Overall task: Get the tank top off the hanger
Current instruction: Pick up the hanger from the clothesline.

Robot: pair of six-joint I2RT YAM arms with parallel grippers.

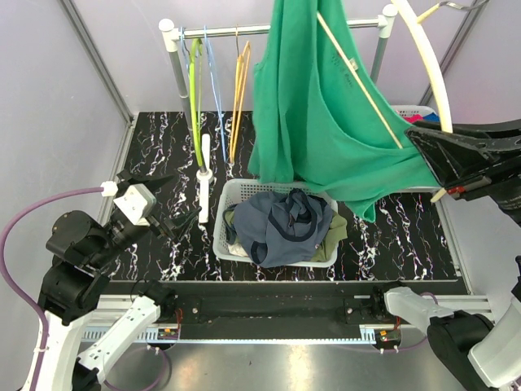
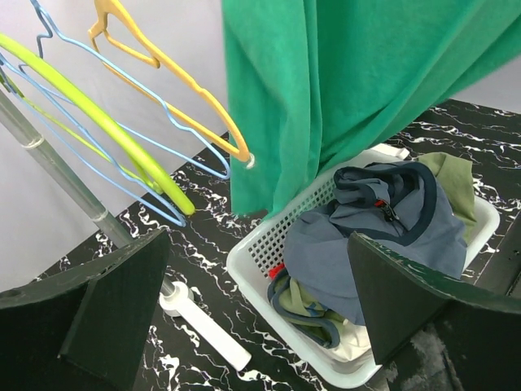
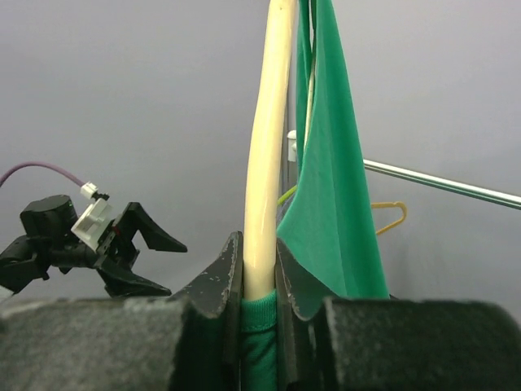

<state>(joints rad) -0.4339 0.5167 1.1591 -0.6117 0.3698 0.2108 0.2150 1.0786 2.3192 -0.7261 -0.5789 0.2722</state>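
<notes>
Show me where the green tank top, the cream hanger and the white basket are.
green tank top [image 1: 326,122]: top external view, middle of the hanging fabric.
cream hanger [image 3: 264,163]: right wrist view, its curved arm.
white basket [image 1: 224,218]: top external view, its left wall.

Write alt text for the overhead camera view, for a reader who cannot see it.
The right gripper clamps the end of a cream hanger carrying a green tank top, in the air by a white basket of clothes. The left gripper is open at the left, near empty hangers on a rail.
</notes>
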